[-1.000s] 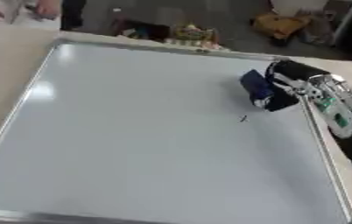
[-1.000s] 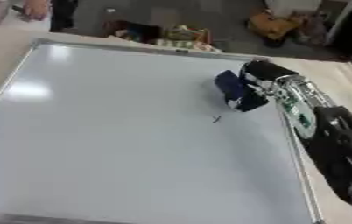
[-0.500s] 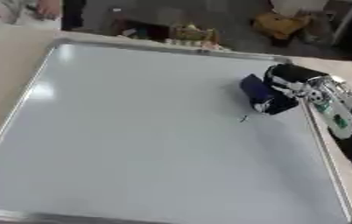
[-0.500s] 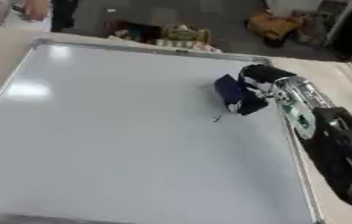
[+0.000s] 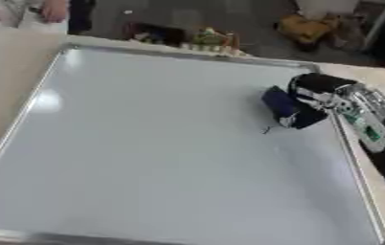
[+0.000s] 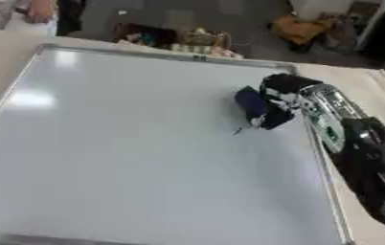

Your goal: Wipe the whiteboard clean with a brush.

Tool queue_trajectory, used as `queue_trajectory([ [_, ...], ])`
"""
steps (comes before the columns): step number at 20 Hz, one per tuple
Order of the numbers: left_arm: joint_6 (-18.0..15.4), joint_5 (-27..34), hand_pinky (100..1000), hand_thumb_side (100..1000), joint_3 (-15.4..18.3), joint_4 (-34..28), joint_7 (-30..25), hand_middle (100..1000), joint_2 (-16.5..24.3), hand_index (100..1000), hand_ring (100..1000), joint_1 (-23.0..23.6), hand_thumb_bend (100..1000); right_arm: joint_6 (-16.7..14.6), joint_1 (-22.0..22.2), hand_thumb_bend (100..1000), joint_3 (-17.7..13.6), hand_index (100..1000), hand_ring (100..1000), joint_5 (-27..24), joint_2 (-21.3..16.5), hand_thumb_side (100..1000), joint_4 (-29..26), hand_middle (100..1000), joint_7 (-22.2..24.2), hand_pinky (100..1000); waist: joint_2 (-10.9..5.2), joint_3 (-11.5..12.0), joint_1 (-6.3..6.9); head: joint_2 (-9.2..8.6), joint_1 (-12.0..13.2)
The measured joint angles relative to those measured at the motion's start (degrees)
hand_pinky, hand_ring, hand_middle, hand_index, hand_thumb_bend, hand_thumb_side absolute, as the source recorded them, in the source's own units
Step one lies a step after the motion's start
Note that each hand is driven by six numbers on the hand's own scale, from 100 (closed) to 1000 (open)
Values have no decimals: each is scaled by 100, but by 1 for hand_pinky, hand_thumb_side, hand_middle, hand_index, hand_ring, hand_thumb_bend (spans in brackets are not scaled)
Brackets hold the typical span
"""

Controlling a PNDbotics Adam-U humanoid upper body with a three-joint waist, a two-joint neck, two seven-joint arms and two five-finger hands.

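Right hand [image 6: 289, 95] curled round dark-blue blocky brush [image 6: 254, 106] on glossy metal-framed whiteboard [image 5: 145, 143], 2 o'clock; small dark mark [image 5: 267, 129] beside.

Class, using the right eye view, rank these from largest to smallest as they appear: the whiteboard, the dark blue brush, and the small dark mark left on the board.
1. whiteboard
2. dark blue brush, held in the right hand
3. small dark mark, beside the brush
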Motion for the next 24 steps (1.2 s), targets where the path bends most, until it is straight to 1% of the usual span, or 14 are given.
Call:
queue_trajectory([
  [3,0,4,709,979,0,0,0,605,0,759,580,-1,266,-55,-17,332,-1,189,871,-3,0,454,10,409,78,798,-3,-5,0,-5,0],
  [4,0,7,709,978,0,0,0,604,0,759,580,-1,265,-73,-19,369,-1,201,871,-7,0,453,11,408,108,799,-3,-7,0,-10,0],
  [7,0,11,709,976,0,0,0,602,0,758,580,-1,263,-114,-21,389,-2,208,869,-24,0,453,10,405,172,798,-4,-16,0,-22,2],
  [8,0,11,709,972,0,0,0,602,0,758,580,-1,261,-123,-21,431,-2,241,868,-40,0,447,9,404,183,797,-4,-21,0,-24,2],
  [14,1,13,708,968,0,0,1,600,0,758,580,-1,259,-143,-13,449,-2,281,863,-108,0,447,-31,399,260,793,-6,-28,1,-40,2],
  [17,1,13,708,967,0,0,1,599,0,758,580,-1,259,-147,-13,438,-1,307,859,-160,0,464,-38,394,311,790,-7,-30,1,-40,2],
  [19,3,13,708,967,0,0,3,599,0,758,581,-1,259,-146,-11,412,-1,334,858,-204,0,489,-44,391,345,787,-9,-32,1,-40,2],
  [20,7,13,708,967,0,0,7,599,0,758,581,-1,259,-143,-3,387,0,361,856,-230,0,510,-48,387,354,786,-11,-33,1,-40,2],
  [21,9,13,708,967,0,0,9,599,0,758,581,-1,259,-140,5,367,2,365,855,-252,0,523,-55,384,361,785,-15,-34,1,-40,2],
  [24,10,13,708,966,0,0,9,599,0,758,581,-1,259,-133,10,268,33,365,848,-308,0,567,-82,371,372,778,-17,-35,1,-40,3],
])
